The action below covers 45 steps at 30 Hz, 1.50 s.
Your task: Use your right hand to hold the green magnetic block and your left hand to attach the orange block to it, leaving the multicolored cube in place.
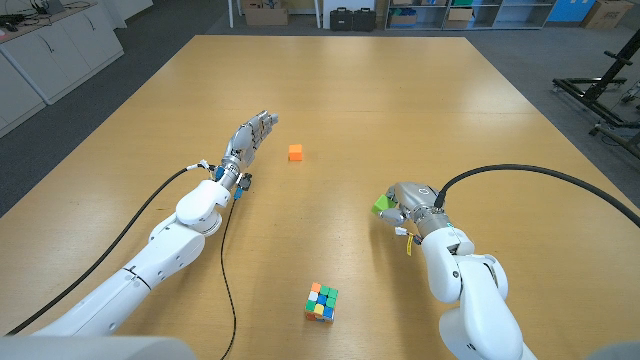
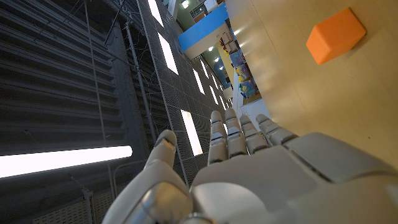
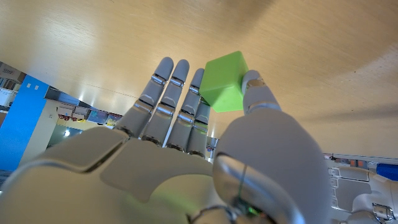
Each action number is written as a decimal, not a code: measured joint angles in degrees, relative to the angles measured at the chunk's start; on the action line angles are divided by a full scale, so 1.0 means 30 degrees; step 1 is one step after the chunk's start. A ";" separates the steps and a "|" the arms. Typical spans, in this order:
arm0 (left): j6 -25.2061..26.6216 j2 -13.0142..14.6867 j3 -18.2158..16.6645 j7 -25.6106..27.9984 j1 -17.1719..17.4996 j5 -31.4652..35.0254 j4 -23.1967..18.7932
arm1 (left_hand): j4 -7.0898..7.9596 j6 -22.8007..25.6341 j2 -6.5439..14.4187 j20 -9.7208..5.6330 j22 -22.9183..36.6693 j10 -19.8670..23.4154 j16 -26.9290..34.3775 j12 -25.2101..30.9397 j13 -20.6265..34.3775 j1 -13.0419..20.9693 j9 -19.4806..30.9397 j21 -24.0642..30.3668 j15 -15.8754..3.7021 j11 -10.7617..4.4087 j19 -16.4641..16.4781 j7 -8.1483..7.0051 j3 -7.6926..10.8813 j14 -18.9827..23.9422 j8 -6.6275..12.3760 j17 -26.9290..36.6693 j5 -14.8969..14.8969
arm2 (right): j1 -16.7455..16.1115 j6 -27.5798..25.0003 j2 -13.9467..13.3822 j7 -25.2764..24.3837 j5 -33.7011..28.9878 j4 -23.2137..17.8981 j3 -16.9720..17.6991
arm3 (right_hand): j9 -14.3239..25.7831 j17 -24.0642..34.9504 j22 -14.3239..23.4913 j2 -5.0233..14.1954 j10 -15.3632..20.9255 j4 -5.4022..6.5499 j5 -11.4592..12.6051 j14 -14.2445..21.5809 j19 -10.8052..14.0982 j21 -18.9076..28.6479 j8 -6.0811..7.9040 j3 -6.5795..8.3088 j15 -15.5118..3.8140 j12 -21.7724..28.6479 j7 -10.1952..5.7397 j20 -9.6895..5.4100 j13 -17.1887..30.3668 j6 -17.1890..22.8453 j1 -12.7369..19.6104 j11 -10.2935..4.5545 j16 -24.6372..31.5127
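**Right holds green, left open near orange**

Right robot hand (image 1: pixel 403 207) pinches green block (image 3: pixel 225 81) between thumb and fingers, low over the table (image 1: pixel 400 110). Left robot hand (image 1: pixel 250 135) holds nothing, fingers extended, just beside orange block (image 1: pixel 295 152), not touching. Multicolored cube (image 1: pixel 321 301) sits near the front edge, well apart.

Your right hand (image 1: pixel 403 207) pinches the green block (image 3: pixel 224 81) between thumb and fingers, arm bent in from the right. Your left hand (image 1: pixel 251 134) stretches forward, fingers extended, holding nothing.
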 measured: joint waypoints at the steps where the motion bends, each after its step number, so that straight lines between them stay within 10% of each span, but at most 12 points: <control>1: -0.0045 -0.0003 -0.0013 0.0006 0.0030 0.0007 -0.0001 | -0.0004 0.0000 0.0000 0.0000 0.0000 0.0000 0.0000 0.0000 0.0001 0.0000 -0.0001 0.0000 0.0000 0.0000 0.0000 0.0000 0.0005 0.0000 0.0000 0.0000 0.0000 | 0.0025 -0.0004 -0.0011 -0.0088 0.0100 -0.0051 0.0007 | 0.0000 0.0000 0.0000 0.0000 0.0000 0.0000 -0.0001 0.0000 0.0000 0.0000 0.0000 0.0000 0.0000 -0.0019 0.0000 0.0000 0.0000 0.0000 0.0000 0.0000 0.0000; 17: -0.0339 -0.0240 0.0095 0.0321 0.0050 0.0624 0.0142 | -0.0085 0.0185 0.0169 0.0000 0.0000 0.0205 0.0000 0.0000 -0.0070 0.0169 0.0000 0.0000 0.0042 -0.0069 0.0000 -0.0175 0.0247 0.0236 0.0000 -0.0020 0.0090 | 0.0189 0.0023 -0.0272 -0.2040 0.2120 -0.0483 0.0489 | -0.0011 0.0001 -0.0002 0.0035 -0.0001 0.0002 0.0082 -0.0001 -0.0001 0.0074 -0.0042 -0.0001 0.0001 -0.0108 -0.0002 0.0001 -0.0013 -0.0003 -0.0035 -0.0001 -0.0001; 45: -0.0844 -0.1340 0.0430 0.4456 -0.0245 0.5874 0.0696 | -0.0558 0.1848 0.0010 -0.0068 -0.0001 0.2157 0.0296 0.0451 -0.0182 0.1922 0.0097 0.0087 0.0001 -0.0981 0.0549 -0.0889 0.0979 0.2053 0.0666 -0.0104 0.0371 | 0.1210 0.2380 -0.0518 -1.0538 1.1605 0.1257 0.1856 | -0.0101 0.0049 -0.0005 0.0109 0.0153 0.0003 -0.0078 -0.0252 -0.0454 0.0148 -0.0183 -0.0003 0.0103 -0.0477 0.0068 0.0102 0.0088 0.0068 -0.0109 -0.0066 -0.0150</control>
